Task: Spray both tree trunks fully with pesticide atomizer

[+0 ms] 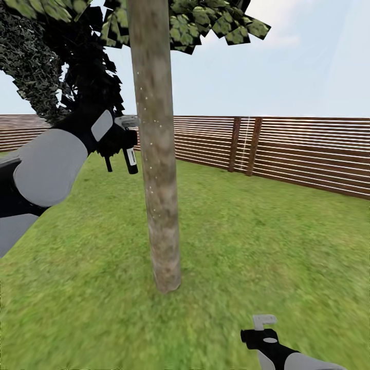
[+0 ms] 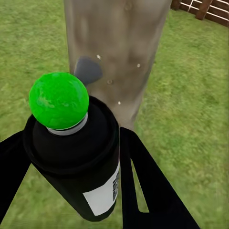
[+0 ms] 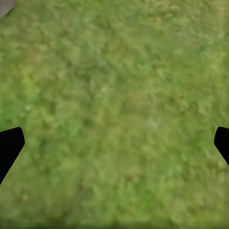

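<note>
At far left, raised beside the trunk: items run left to right.

Left arm: lifted to about chest height of the trunk, so the bottle's outlet sits level with bark that needs coating.

Left end effector (image 1: 121,146): pinching the pesticide atomizer (image 1: 131,159) between its two black fingers (image 2: 148,186); the left wrist view shows a finger on each side of the black bottle body, pressed against it.

Pesticide atomizer: held tilted, just beside the trunk. A white label shows on its side. In the left wrist view a green ball (image 2: 58,100) caps the end nearest the camera; what it stands for I cannot tell.

Tree trunk (image 1: 154,154): mottled grey-brown, upright, rooted in the lawn (image 1: 257,231), leafy canopy (image 1: 205,23) above. Small white specks (image 1: 150,190) dot the bark, judged to be pesticide already landed. Cover looks sparse, so spraying of this trunk is judged unfinished.

Second tree: not identified with certainty; dark foliage (image 1: 36,77) stands behind the left arm.

Fence (image 1: 308,154): brown slats, well apart behind the trunk.

Right end effector (image 1: 262,329): low at lower right, idle over grass; the right wrist view shows its fingertips (image 3: 9,143) spread wide at the frame edges, holding nothing, kept clear of the spraying.
</note>
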